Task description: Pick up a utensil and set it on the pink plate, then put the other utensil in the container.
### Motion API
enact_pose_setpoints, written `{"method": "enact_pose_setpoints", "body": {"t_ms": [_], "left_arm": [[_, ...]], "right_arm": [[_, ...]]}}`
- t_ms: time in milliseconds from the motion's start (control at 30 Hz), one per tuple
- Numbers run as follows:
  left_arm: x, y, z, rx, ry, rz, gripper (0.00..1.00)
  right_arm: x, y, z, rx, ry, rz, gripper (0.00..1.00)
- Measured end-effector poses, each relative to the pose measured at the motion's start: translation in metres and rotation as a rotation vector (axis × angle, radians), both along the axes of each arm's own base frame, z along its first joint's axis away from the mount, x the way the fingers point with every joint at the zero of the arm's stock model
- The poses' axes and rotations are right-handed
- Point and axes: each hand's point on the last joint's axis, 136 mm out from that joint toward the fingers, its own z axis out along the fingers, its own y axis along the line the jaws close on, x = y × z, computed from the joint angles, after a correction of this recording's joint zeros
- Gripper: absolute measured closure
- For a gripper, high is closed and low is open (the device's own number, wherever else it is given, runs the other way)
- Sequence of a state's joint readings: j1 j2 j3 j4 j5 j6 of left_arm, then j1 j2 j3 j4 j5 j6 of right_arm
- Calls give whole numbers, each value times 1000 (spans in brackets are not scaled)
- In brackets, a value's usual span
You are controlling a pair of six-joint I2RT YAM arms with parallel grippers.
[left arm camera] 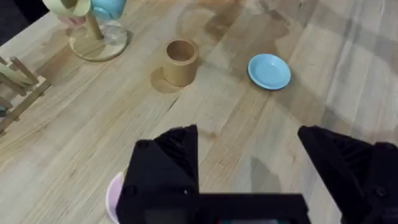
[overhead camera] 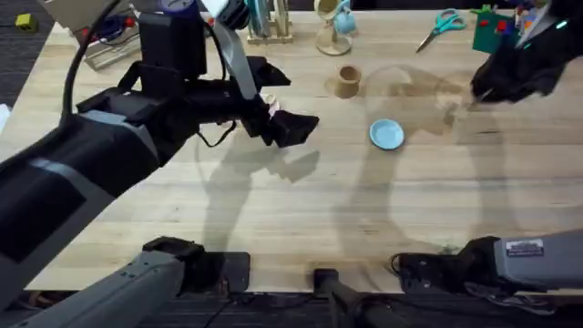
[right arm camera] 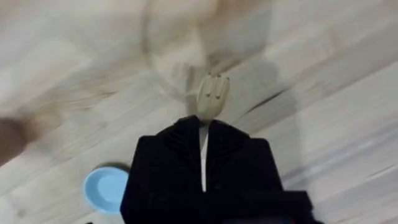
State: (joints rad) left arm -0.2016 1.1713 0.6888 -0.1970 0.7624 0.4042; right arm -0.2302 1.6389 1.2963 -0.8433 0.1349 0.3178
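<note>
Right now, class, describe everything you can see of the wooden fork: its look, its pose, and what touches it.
The wooden fork is small, pale and smooth, seemingly light wood. Its short-pronged head sticks out beyond the right end effector, whose black fingers are shut on its flat handle, so most of the handle is hidden. It is held off the table, above bare wood, touching nothing else visible.

The wooden fork (right arm camera: 212,96) sticks prongs-first out of the right hand (right arm camera: 203,134), pinched by its handle, clear of the worktop. The tan cup (overhead camera: 347,81) stands upright ahead of the left hand (left arm camera: 249,162), whose fingers are spread. A pink plate (left arm camera: 114,196) edge peeks beneath it.
</note>
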Motion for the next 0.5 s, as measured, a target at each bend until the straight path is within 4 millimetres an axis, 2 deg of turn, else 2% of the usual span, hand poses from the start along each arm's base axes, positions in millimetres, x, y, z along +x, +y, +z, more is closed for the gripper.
{"method": "enact_pose_setpoints", "body": {"t_ms": [233, 367, 500], "left_arm": [[0, 0, 0, 0, 0, 0, 26], [0, 0, 0, 0, 0, 0, 26], [0, 0, 0, 0, 0, 0, 26]], "right_arm": [[14, 8, 89, -66, -232, 189, 970], [19, 19, 128, -89, -336, 312, 970], [22, 37, 154, -83, -417, 457, 970]]}}
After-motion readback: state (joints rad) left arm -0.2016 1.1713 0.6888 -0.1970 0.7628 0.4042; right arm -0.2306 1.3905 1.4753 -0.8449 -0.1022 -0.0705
